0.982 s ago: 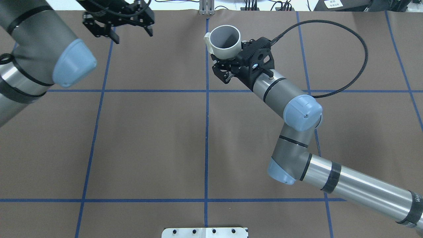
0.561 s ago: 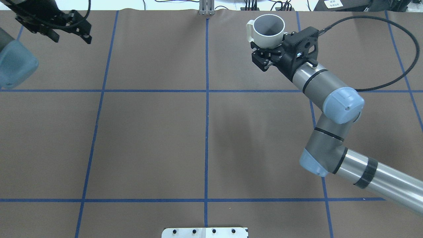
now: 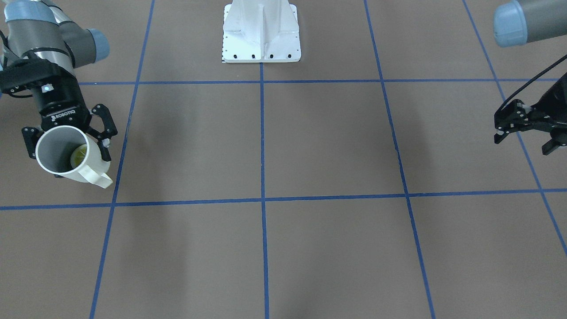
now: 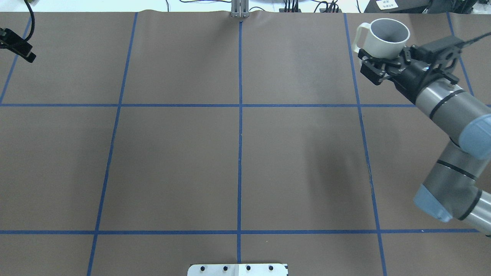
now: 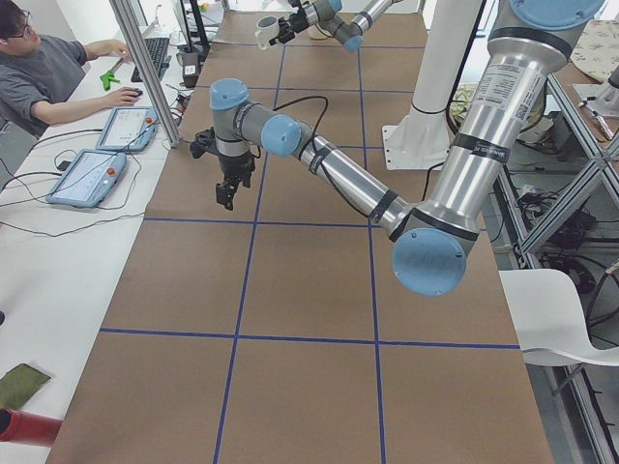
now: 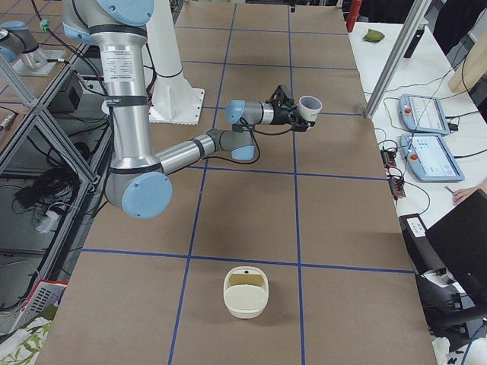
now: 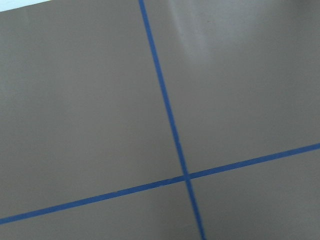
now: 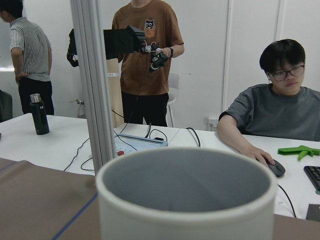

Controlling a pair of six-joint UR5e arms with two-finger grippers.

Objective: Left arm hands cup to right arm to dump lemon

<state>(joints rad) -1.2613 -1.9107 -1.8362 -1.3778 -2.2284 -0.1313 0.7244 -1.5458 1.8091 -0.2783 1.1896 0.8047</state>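
Note:
My right gripper (image 3: pixel 67 148), black with ROBOTIQ lettering, is shut on the white cup (image 3: pixel 88 175) and holds it upright above the table's far right part. The yellowish-green lemon (image 3: pixel 80 155) lies inside the cup. In the overhead view the cup (image 4: pixel 385 36) sits above the right gripper (image 4: pixel 385 57), handle toward the centre. The right wrist view shows only the cup's rim (image 8: pixel 185 200); the lemon is hidden there. My left gripper (image 3: pixel 525 141) is open and empty at the far left side; only a tip of it (image 4: pixel 17 48) shows overhead.
A white container (image 6: pixel 245 293) stands on the table near the robot's right end. The white robot base (image 3: pixel 261 33) is at the near middle. An operator sits at a desk with tablets (image 6: pixel 422 114) beyond the far edge. Blue tape lines (image 7: pixel 172 135) cross the brown table.
My right arm has carried the cup from the far middle to the far right. My left arm has drawn back to the left, almost out of the overhead view.

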